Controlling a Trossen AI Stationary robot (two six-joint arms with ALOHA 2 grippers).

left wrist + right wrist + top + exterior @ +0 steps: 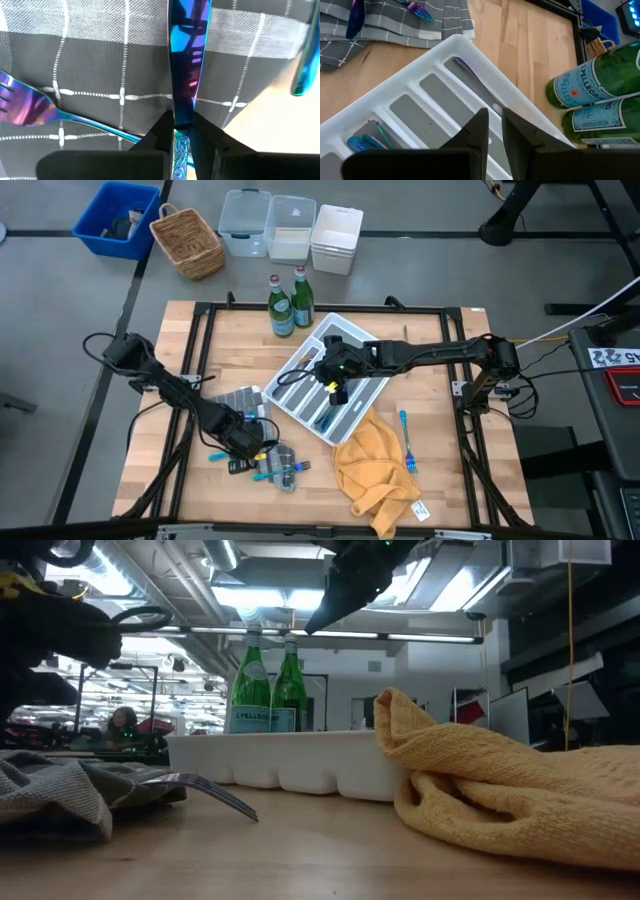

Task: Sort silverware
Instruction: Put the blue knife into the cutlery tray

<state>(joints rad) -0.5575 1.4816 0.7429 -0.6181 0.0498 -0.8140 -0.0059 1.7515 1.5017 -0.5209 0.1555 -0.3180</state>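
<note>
The left gripper (175, 131), jaws clamped on an iridescent blue utensil (184, 60) above the grey checked cloth (90, 60), carries it, while the right gripper (494, 125) hovers nearly closed and empty over the white tray (445, 55).

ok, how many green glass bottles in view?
2. Both stand upright, side by side, at the table's far edge just beyond the white tray: left bottle, right bottle. None looks hidden.

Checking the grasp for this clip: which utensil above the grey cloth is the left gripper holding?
The left gripper is shut on the iridescent blue utensil running straight out from its fingers; the fork beside it lies free on the grey checked cloth.
</note>
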